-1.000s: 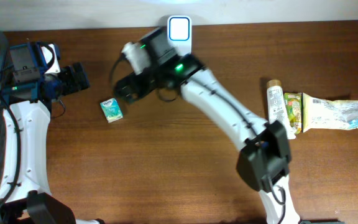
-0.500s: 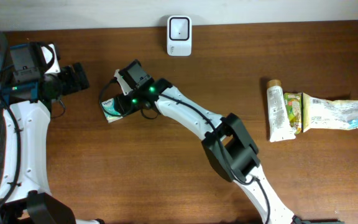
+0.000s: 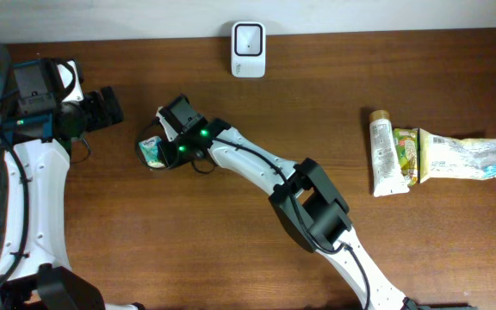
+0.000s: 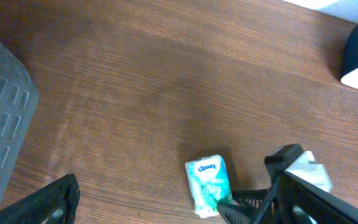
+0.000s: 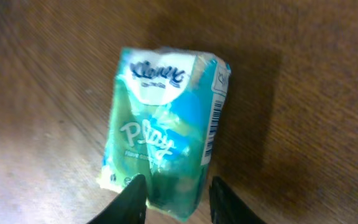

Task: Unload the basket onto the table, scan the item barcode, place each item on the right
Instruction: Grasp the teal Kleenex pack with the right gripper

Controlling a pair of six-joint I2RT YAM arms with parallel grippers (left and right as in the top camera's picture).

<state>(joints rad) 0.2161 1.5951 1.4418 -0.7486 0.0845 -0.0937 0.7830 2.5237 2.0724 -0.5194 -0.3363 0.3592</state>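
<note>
While the left gripper gapes open, the right gripper reaches for a green-and-blue Kleenex pack, barcode along its side.

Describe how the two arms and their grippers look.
Both arms have white shells with black joints. The left arm carries blue parts and black cables near its wrist; the right arm shows green lights. The left gripper and right gripper are black, with slim black fingers.
</note>
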